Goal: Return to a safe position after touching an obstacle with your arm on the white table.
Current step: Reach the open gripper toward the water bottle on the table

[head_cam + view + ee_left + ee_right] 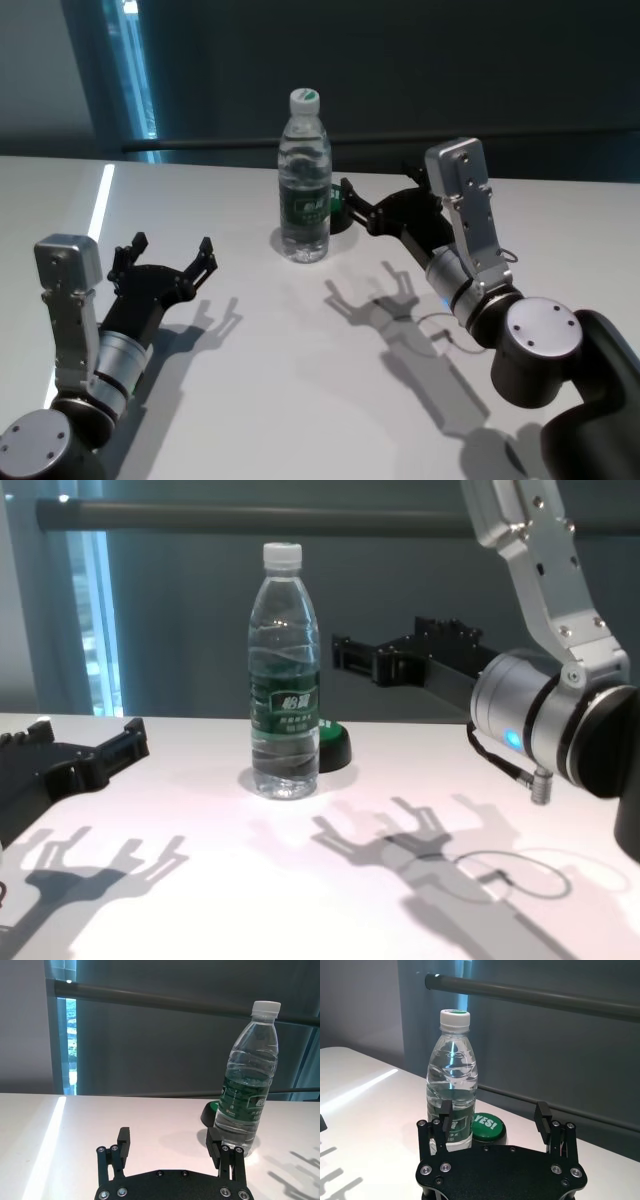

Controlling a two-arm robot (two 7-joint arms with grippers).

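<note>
The bottle (304, 180) hides most of the green button (333, 746) behind it. Both arms run off the picture edges. The label's (243, 1105) white characters are too small to read, perhaps Chinese script.

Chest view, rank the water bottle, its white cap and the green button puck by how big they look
Largest to smallest:
1. water bottle, upright on the white table
2. green button puck, partly hidden behind the bottle, so its full width is unsure
3. white cap
</note>
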